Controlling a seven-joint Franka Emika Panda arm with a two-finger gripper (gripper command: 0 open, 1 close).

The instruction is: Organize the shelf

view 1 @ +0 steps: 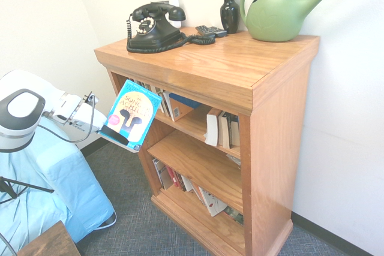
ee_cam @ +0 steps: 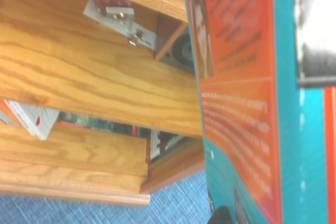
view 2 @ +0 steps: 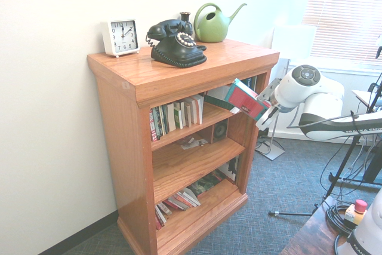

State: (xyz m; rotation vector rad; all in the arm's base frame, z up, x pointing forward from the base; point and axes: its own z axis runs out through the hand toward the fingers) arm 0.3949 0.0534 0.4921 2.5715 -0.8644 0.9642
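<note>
Just outside the shelf (view 1: 240,82), the end effector (view 1: 114,135) is clamping a teal paperback (view 1: 129,112) by its lower edge, tilting it, presumably for shelving among the top-tier books (view 2: 176,116).

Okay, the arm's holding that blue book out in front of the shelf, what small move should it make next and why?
Probably ease the book forward toward the top tier of the shelf. The tool is shut on the book's lower edge and holds it tilted just outside the opening, and in the first exterior view there is a gap among the books on that tier.
</note>
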